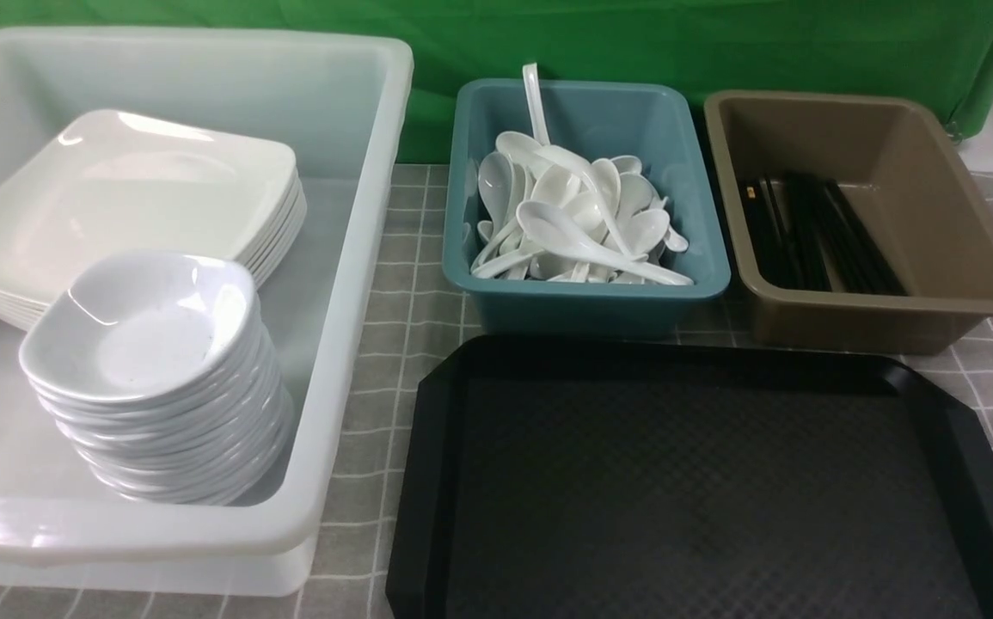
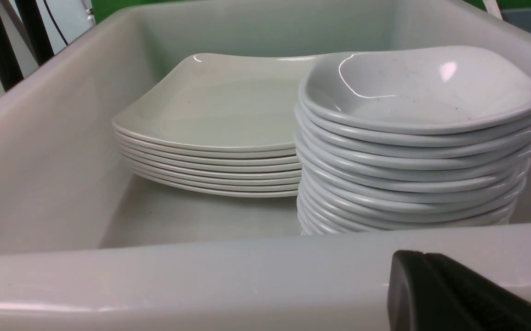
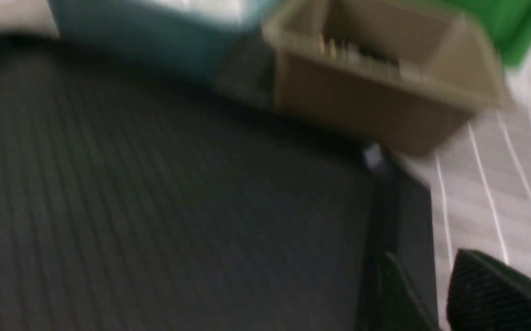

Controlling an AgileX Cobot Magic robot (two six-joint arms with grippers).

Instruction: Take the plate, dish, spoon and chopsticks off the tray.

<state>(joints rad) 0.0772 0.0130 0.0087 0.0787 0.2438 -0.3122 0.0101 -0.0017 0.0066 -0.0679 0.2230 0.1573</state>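
From the front, the large black rectangular plastic tray (image 1: 702, 481) with cut-off corners fills the lower right of the frame, its textured floor bare. At left stands a big translucent white plastic tub (image 1: 350, 284); inside it, a stack of large glossy white square plates (image 1: 144, 189) sits toward the upper left, and a taller stack of small deep greyish-white dishes (image 1: 152, 344) stands in front of it, nearer the bottom. In the upper middle, a teal plastic bin (image 1: 586, 301) holds a heap of glossy white soup spoons (image 1: 573, 223). To its right, a brown plastic bin (image 1: 874, 318) holds thin black chopsticks (image 1: 823, 232) lying along its floor. All rest on a grey checked cloth (image 1: 393, 344).

Through my left wrist camera, the dish stack (image 2: 417, 138) stands just beside the plate stack (image 2: 214, 124), behind the tub's near wall (image 2: 178, 280). My left gripper (image 2: 453, 294) shows as one dark mass at the lower right, holding nothing that I can see; its fingers are fully closed.

My right wrist view is blurred: the tray's ribbed floor (image 3: 155, 193) fills the frame, with the brown bin (image 3: 375, 92) at the upper right. My right gripper (image 3: 435, 299) shows two dark fingers at the lower right, a gap between them, empty.
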